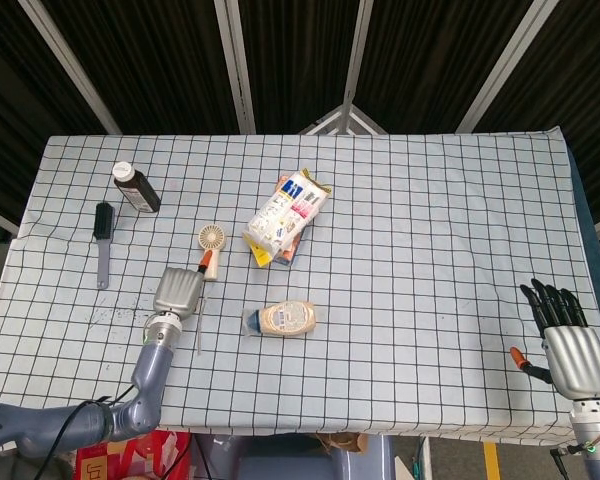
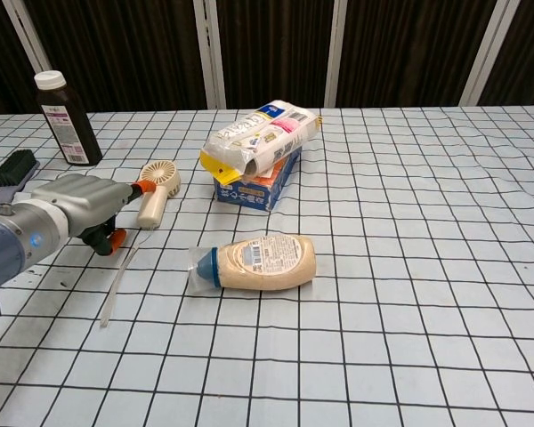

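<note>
The head view looks steeply down from high above, taking in the whole counter [image 1: 430,220] under its black-gridded white cloth, far edge at the top of the frame. The chest view sits low and close, looking across toward dark panels. Both share the lying cream squeeze bottle [image 1: 285,319] [image 2: 256,260] at centre.

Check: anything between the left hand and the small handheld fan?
Nothing visible. The left hand sits right beside the fan, fingertips near its handle. The mayo bottle lies off to the side.
</note>
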Tool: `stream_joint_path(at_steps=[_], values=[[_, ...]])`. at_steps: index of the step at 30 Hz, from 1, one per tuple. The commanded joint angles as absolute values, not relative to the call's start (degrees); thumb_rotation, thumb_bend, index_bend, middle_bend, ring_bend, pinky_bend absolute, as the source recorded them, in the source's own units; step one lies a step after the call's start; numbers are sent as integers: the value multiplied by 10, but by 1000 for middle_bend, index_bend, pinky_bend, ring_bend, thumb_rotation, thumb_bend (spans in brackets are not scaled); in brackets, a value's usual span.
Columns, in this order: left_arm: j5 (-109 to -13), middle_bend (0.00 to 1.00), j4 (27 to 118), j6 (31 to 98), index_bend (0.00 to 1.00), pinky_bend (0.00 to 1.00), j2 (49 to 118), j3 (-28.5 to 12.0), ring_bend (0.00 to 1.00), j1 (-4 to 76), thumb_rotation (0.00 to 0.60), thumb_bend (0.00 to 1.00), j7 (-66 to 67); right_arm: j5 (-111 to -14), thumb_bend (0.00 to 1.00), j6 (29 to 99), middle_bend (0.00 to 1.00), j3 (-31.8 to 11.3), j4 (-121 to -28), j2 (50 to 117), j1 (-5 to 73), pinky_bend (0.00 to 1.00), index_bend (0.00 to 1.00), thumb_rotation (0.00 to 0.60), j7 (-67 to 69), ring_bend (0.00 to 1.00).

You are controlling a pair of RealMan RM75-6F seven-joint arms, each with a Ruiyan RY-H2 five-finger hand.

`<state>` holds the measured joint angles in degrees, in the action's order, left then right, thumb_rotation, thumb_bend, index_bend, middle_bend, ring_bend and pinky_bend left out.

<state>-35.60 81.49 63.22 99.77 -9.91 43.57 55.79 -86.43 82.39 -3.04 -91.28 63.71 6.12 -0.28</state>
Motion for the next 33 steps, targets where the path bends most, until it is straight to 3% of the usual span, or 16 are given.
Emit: stream_joint_path(at_steps=[1, 10, 16, 19, 26, 30, 33], values=[[-347, 937, 814, 630, 111, 820, 998, -94, 815, 437, 600, 773, 564, -864, 279, 824, 0, -30, -913, 637, 61, 0, 0, 600, -3, 0], [-361, 918, 826, 642, 56, 820, 991, -98, 793, 440, 600, 770, 548, -864, 279, 824, 0, -31, -913, 637, 61, 0, 1, 600, -4, 0], [-458, 788, 848, 695, 0, 765, 980, -118, 665, 423, 600, 710, 456, -864, 279, 825, 0, -31, -913, 638, 61, 0, 0, 600, -5, 0], [-508, 665, 863, 725, 0, 654, 969, -122, 559, 413, 600, 599, 417, -864, 278, 825, 0, -31, -913, 638, 61, 0, 0, 600, -6, 0], [-620, 217, 927, 793, 0, 171, 907, -90, 155, 370, 600, 337, 362, -863, 279, 826, 0, -31, -913, 639, 61, 0, 0, 600, -10, 0], [-668, 36, 978, 835, 0, 39, 852, -39, 16, 319, 600, 214, 336, -864, 278, 827, 0, -31, -912, 640, 61, 0, 0, 600, -12, 0], [-705, 0, 1001, 866, 0, 0, 810, 7, 0, 277, 600, 162, 317, -863, 279, 827, 0, -32, -913, 641, 61, 0, 0, 600, -16, 0]])
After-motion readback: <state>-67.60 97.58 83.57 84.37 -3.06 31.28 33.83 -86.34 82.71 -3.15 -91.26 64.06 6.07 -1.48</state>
